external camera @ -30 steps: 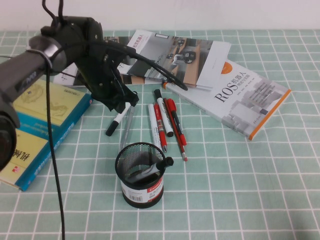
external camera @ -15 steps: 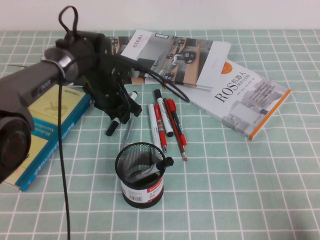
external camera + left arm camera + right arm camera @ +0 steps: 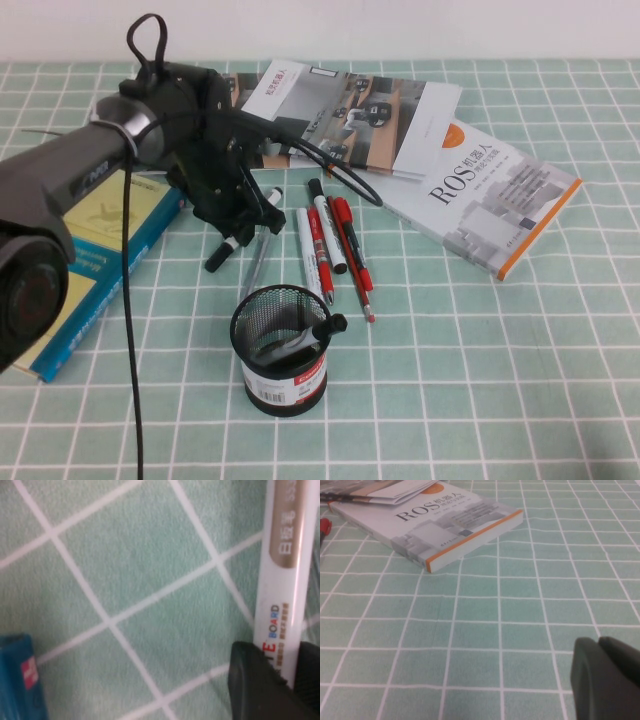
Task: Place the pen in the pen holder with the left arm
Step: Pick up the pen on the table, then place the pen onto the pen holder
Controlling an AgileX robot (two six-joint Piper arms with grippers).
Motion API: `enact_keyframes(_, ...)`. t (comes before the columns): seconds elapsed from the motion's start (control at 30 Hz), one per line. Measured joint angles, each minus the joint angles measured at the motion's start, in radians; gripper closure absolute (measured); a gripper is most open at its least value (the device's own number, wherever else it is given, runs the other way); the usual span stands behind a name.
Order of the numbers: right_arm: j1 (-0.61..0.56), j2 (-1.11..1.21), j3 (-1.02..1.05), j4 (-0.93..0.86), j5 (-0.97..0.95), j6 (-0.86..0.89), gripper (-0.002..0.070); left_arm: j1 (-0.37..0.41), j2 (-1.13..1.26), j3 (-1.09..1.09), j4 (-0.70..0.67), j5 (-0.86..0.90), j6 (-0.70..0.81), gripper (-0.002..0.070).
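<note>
Two arms belong to this rig, but only the left arm [image 3: 90, 170] shows in the high view, reaching from the left edge toward frame centre. Its left gripper [image 3: 240, 215] sits low on the checked tablecloth [image 3: 480, 380], clamped around the pen [image 3: 237, 232], which lies slanted just left of a row of other markers [image 3: 330, 245]. The pen holder [image 3: 283, 350] stands below them, near centre, already holding one marker. In the left wrist view, the pen's white barrel [image 3: 277, 595] runs down the right side between dark fingers [image 3: 255, 685]. In the right wrist view, the right gripper [image 3: 607, 677] sits at lower right, its two fingers pressed together, with a ROS book [image 3: 435, 522] at upper left.
</note>
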Motion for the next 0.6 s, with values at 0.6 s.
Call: enact_keyframes(0.6,0.0,0.0,0.0,0.0,0.0,0.0,0.0696,-0.004,-0.862,0.785,-0.168,-0.594,0.025,0.056)
